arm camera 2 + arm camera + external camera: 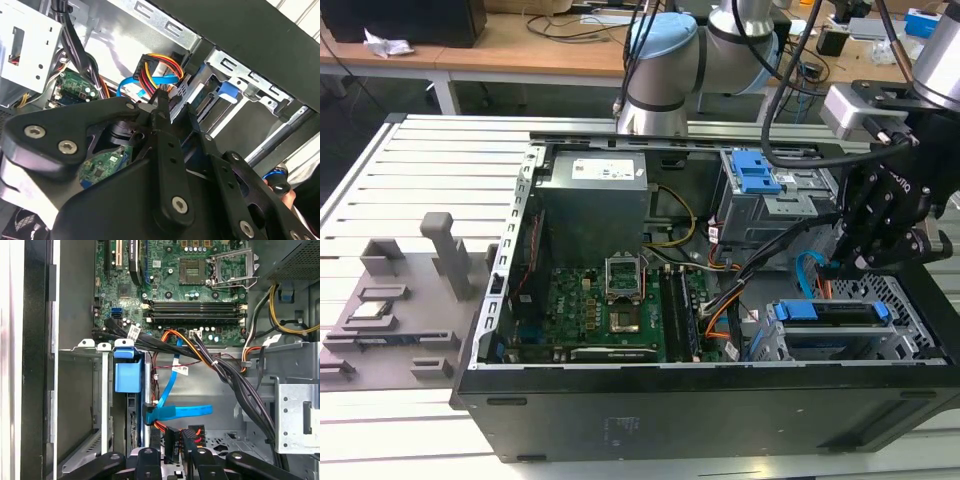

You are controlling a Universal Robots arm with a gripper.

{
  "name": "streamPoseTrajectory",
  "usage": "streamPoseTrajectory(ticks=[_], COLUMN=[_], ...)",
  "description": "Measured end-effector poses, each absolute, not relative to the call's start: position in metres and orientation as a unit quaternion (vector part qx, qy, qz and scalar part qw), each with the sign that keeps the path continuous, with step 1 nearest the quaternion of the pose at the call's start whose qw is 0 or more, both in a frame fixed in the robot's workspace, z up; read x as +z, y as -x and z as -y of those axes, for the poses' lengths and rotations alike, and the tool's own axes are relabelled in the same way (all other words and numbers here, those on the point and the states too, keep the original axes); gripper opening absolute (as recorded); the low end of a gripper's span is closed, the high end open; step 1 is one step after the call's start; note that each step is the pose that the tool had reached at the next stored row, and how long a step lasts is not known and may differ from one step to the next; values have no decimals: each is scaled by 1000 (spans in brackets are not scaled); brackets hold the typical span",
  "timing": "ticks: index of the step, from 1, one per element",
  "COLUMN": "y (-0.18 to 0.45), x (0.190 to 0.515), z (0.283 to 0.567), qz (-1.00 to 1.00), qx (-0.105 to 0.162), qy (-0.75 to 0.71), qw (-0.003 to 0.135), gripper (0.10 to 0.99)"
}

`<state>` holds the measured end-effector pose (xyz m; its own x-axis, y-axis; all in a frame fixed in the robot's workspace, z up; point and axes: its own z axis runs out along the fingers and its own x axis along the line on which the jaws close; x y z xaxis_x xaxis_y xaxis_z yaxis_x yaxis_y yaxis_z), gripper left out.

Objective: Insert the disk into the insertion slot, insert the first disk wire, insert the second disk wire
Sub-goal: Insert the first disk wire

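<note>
Disk (832, 312): lies flat in the slot (902, 300) at the near corner of the case (720, 405) on the exterior view's right, with a blue caddy end showing on each side. This part of the task looks done.

Blue wire (180, 411): in the first wrist view its connector sits against the disk's rear edge and appears plugged in. The ribbon runs away across the case floor.

Gripper (172, 456): hangs over the case floor just behind the disk. The jaws seem closed on a black plug (170, 437) that trails red and orange leads.

Plug: just beside the blue connector, near the disk's rear edge. The views do not show whether it is fully seated.

Step in hand: probably the second disk wire, going by the plug in the jaws and the blue wire in place.

Doing it well: keep the plug square to the disk's rear edge and level with the blue connector. Press straight along the disk's plane with no twist. The grip belongs on the plug body, not on the leads.

Watch for: the black cable bundle (235, 385) and the blue ribbon both pass close and could snag. A skewed push may strain the socket or shift the disk in the slot.
</note>
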<state>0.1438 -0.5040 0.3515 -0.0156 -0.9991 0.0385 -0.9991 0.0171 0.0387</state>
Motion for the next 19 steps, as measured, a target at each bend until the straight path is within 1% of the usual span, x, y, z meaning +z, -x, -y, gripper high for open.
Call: streamPoseTrajectory(ticks=[4,5,6,11,15,19], y=[-144,-144,-144,-144,-144,-147], x=[351,351,351,351,350,347], z=[504,504,504,505,529,531], qz=[713,713,713,713,713,713], qx=[0,0,0,0,0,0], qy=[-701,-701,-701,-701,-701,-701], qw=[27,27,27,27,27,28], gripper=[290,220,169,169,169,169])
